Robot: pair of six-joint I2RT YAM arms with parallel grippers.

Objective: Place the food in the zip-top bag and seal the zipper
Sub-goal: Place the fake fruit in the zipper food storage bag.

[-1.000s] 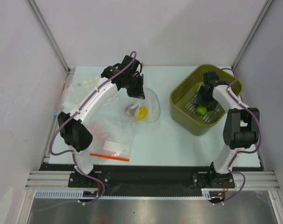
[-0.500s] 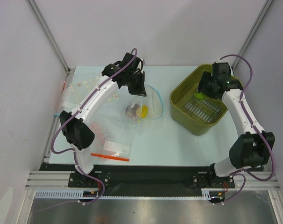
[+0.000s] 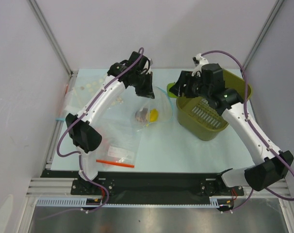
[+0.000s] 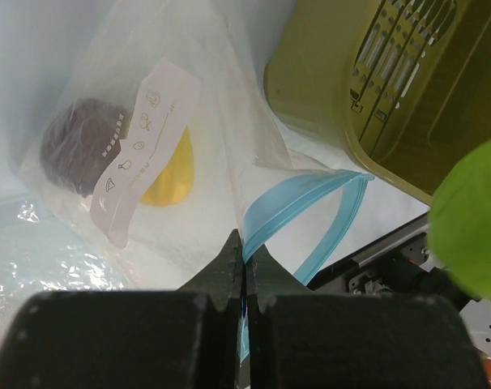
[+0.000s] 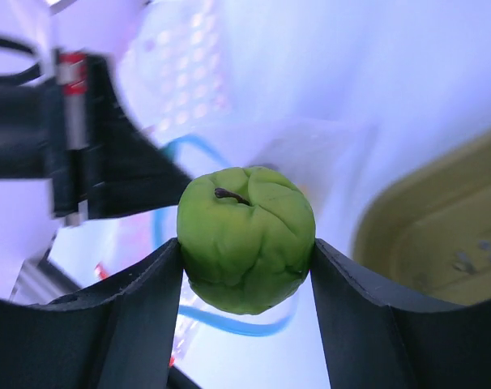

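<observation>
Green fruit (image 5: pixel 245 239) pinched in right end effector (image 5: pixel 245 269); left end effector (image 4: pixel 244 245) pinching zip-top bag (image 4: pixel 83 89) at zipper (image 4: pixel 296 195).

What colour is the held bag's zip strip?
The zip strip is light blue, clearest in left wrist view.

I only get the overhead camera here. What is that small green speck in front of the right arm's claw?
Observer: The right wrist camera shows a green toy fruit with a short stem, clamped between the fingers of the right gripper.
Visitor: And the left claw, over the bag?
Observer: Its wrist camera shows the left gripper shut, pinching the zip-top bag at its rim beside the light blue zipper, whose strip loops open.
Visitor: What are the blobs inside?
Observer: A dark red fruit and a yellow fruit, both partly behind a white printed label.
</observation>
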